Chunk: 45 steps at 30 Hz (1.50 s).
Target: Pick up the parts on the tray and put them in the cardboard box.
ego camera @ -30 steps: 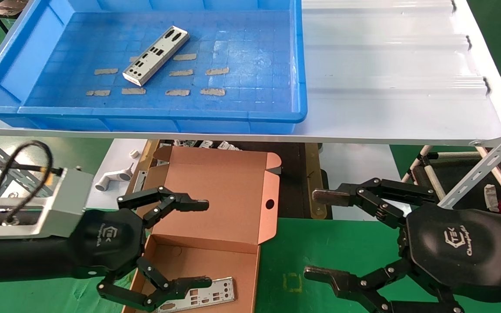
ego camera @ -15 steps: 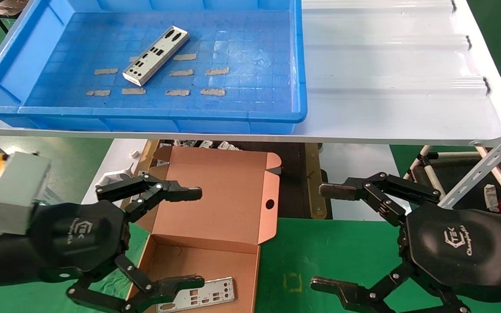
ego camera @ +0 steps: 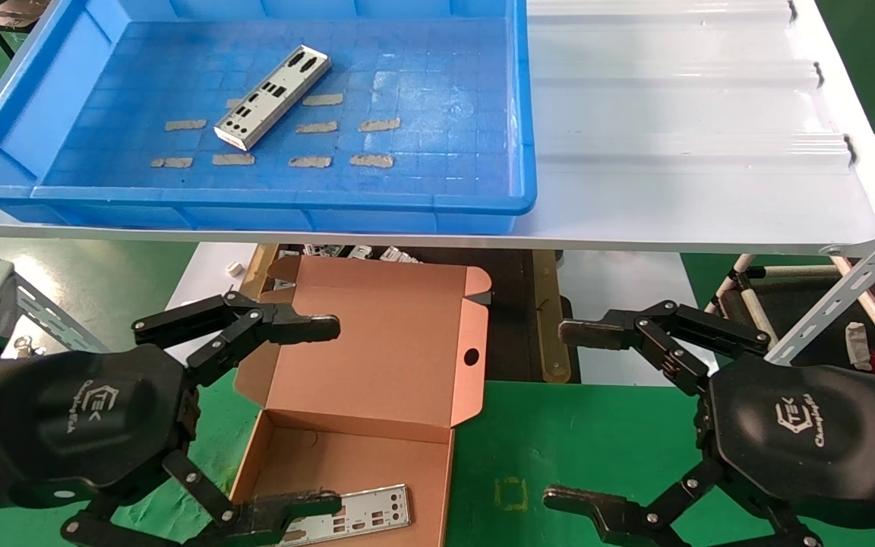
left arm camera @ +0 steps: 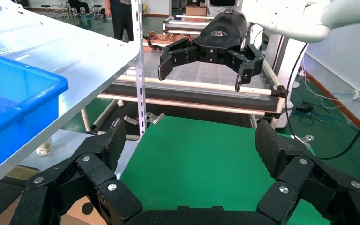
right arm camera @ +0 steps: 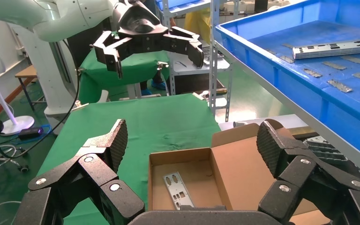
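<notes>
Cardboard box (ego camera: 377, 365): one part (ego camera: 354, 516) inside; left gripper (ego camera: 308, 414) beside it, right gripper (ego camera: 582, 418) nearby, both jaws wide, empty.

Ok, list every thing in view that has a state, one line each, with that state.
Left end effector: open, empty, beside the box.
Right end effector: open, empty, over the green mat.
Cardboard box: lid open, flaps up.
Part in box: lying flat on the box floor.
Part on tray: lying flat, at an angle, not yet picked.
Tray: on the white shelf, holding one part.
</notes>
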### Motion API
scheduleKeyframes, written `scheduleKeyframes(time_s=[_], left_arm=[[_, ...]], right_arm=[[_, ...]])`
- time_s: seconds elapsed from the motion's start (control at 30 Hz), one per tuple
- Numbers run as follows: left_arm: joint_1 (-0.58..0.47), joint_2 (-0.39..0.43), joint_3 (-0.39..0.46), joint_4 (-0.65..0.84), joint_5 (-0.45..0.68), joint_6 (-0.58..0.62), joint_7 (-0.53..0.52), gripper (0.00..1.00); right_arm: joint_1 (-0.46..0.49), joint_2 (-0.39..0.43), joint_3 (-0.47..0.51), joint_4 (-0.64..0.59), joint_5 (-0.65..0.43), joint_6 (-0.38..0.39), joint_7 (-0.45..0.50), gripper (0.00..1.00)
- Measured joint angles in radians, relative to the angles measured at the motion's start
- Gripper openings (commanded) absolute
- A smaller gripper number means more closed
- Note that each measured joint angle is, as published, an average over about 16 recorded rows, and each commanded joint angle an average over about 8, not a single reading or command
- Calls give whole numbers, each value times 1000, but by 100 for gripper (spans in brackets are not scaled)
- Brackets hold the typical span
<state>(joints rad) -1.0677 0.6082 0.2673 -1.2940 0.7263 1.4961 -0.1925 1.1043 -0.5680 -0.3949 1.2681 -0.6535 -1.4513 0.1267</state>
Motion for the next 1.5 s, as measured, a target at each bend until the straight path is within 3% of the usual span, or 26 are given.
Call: scheduleKeyframes(time_s=[1.5], left_arm=[[-8, 4, 15, 12, 5, -1, 7, 100]], right_arm=[[0, 0, 0, 0, 0, 0, 0, 100]])
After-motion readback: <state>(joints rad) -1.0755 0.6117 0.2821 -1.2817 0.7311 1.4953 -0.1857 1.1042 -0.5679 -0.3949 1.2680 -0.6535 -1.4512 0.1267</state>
